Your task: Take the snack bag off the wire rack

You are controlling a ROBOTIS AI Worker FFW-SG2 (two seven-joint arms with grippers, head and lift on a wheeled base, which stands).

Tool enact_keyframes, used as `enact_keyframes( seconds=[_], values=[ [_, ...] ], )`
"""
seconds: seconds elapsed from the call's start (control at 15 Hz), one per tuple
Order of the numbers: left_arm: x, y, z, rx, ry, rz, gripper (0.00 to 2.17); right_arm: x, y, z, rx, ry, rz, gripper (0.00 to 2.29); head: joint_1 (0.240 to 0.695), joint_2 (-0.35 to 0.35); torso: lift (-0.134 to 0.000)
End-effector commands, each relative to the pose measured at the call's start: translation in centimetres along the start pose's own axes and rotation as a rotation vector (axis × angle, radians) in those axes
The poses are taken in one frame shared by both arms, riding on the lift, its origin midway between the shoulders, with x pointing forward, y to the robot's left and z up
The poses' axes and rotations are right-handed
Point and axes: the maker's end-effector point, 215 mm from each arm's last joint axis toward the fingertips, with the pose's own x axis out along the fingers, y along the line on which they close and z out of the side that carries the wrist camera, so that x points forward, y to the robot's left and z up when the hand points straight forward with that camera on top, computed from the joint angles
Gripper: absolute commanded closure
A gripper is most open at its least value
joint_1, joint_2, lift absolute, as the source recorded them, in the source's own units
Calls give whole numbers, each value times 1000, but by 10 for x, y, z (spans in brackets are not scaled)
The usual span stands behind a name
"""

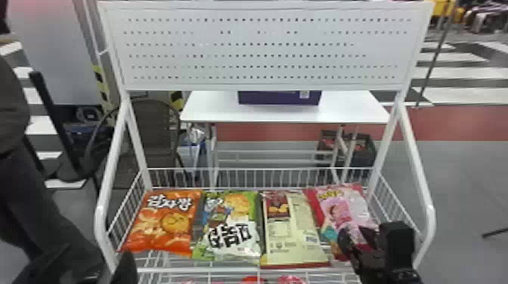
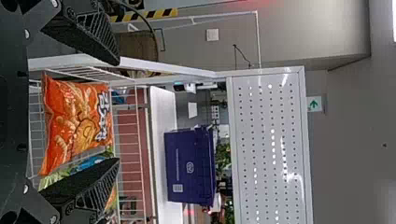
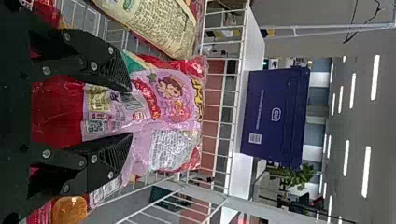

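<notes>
Bags are lying side by side in the white wire rack (image 1: 264, 270), four across in the head view. From the robot's left, the orange bag (image 1: 166, 223) is coming first, then the green bag (image 1: 230, 226), then the cream bag (image 1: 295, 234), its panel of small print facing up. The pink bag (image 1: 342, 207) is resting at the right end, beside the cream bag and near the rack's side wires.

The right gripper (image 1: 372, 241) is hovering at the near part of the pink bag, covering some of it in the head view. In its wrist view, the right gripper (image 3: 131, 112) is holding its two fingers apart, with pink and red wrapper showing in the gap; whether either finger is touching the bag, the views are leaving unclear.

The left gripper (image 1: 126, 266) is waiting at the head view's bottom edge, near the rack's left front corner. Its fingers are standing wide open, and the orange bag is showing beyond them in the left wrist view.

More red and pink packs (image 1: 289, 280) are showing below, through the front wires. A white panel (image 1: 264, 49) with rows of holes is spanning the top. Behind the rack, a white table (image 1: 211, 109) is holding a purple box (image 1: 278, 98), and dark crates (image 1: 363, 158) are sitting on the floor.
</notes>
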Motion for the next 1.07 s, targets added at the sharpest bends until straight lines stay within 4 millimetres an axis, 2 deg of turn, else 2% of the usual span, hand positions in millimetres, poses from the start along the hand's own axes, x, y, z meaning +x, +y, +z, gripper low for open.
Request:
enact_keyframes(
  seconds=[0.0,0.27,0.53,0.73,0.87,1.0],
  values=[
    [0,1,1,1,-2,2,161,-4,7,16,5,-29,13,2098,499,0,0],
    [-1,2,2,-1,-3,6,161,-22,10,41,12,-86,21,2128,499,0,0],
    [0,2,3,-2,-5,8,161,-66,-4,74,23,-154,12,2125,499,0,0],
    [0,5,6,-5,-14,20,161,-105,-2,92,22,-194,25,2125,499,0,0],
    [0,4,10,-6,-22,17,161,-127,3,98,20,-220,32,2125,499,0,0],
    [0,5,14,-8,-33,19,164,-146,-2,95,33,-230,16,2125,499,0,0]
  ],
)
